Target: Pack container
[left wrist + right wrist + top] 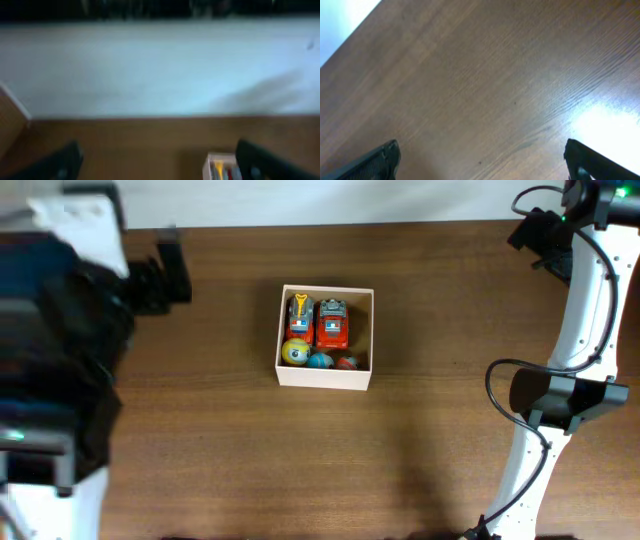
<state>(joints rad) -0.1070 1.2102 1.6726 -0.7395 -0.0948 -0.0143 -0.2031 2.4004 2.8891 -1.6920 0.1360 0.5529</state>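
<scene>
The container [325, 377], a square cream-white cardboard box, sits mid-table in the overhead view. Inside it lie two red toy cars [331, 324], one with a yellow part [299, 311], plus a yellow ball [295, 352], a blue ball [320, 361] and a reddish ball [346, 363]. My left gripper [165, 275] is at the far left, well apart from the box, open and empty. Its blurred wrist view shows a corner of the container [220, 162] beside the right finger. My right gripper [482, 162] is open and empty over bare wood; its fingertips show from overhead.
The brown wooden table [200, 440] ends at a white far edge [300, 200]. The left arm's dark bulk [55, 350] covers the left side. The white right arm [580, 330] with a black cable runs along the right edge.
</scene>
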